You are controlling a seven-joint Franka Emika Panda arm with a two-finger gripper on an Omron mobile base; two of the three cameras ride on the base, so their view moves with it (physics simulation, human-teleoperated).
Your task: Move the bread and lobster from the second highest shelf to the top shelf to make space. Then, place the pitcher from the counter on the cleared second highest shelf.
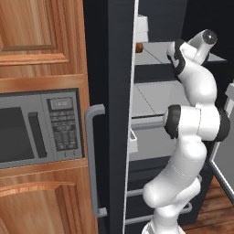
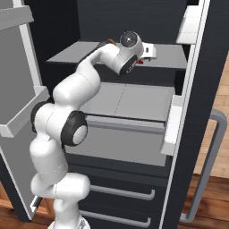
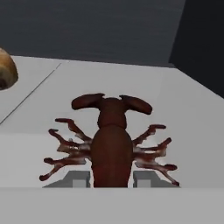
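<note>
The dark red lobster (image 3: 111,148) sits lengthwise between my gripper's (image 3: 111,179) two fingertips (image 3: 81,179), claws pointing away, and the jaws are shut on its body. It hangs low over the light grey top shelf (image 3: 183,113). In the right base view my hand reaches into the fridge at that shelf (image 2: 170,56), with a bit of the red lobster (image 2: 140,61) showing under it. The round brown bread (image 3: 5,70) lies on the same shelf to the lobster's left, also seen as the bread (image 1: 139,47) near the door edge. The pitcher and the counter are out of view.
A lined grey shelf (image 2: 134,105) lies below, then drawers (image 2: 120,192). One open fridge door (image 2: 18,67) stands at the left; the other has a white bin (image 2: 172,125) and a grey handle (image 2: 210,156). A microwave (image 1: 36,130) sits in wooden cabinets.
</note>
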